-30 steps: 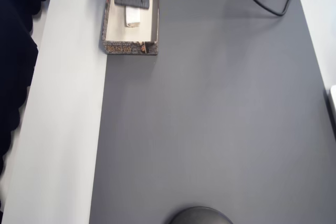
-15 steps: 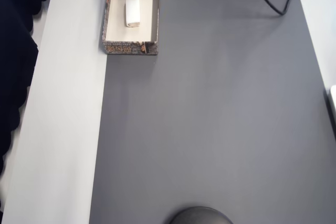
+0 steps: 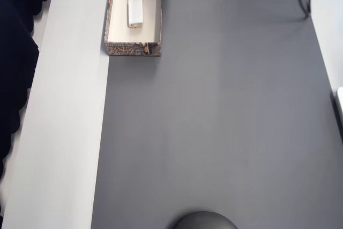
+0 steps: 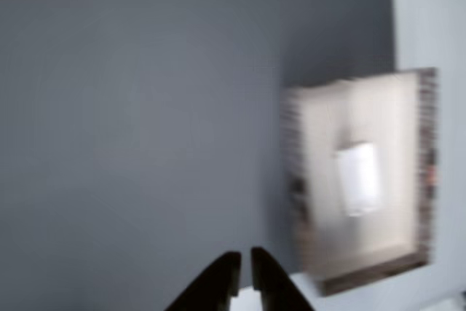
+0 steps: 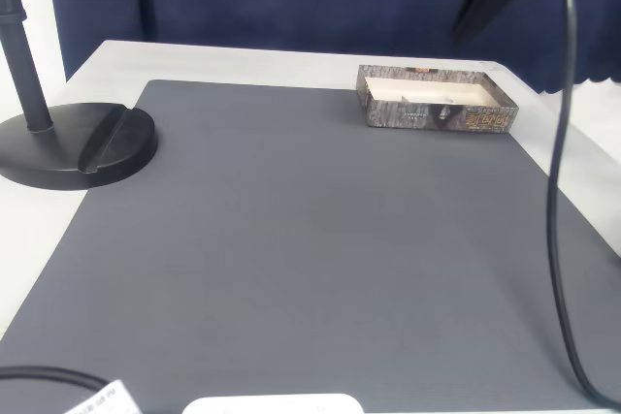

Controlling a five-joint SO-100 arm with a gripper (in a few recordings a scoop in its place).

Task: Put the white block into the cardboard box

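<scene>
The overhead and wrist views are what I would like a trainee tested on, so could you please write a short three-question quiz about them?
1. True or false: the white block lies inside the cardboard box.
2. In the wrist view, how do the fingers of the gripper stand? A) wide apart B) close together with nothing between C) clamped on the block
3. Fill in: the box sits at the edge of the dark grey ____.

Key: 1 true; 2 B; 3 mat.
</scene>
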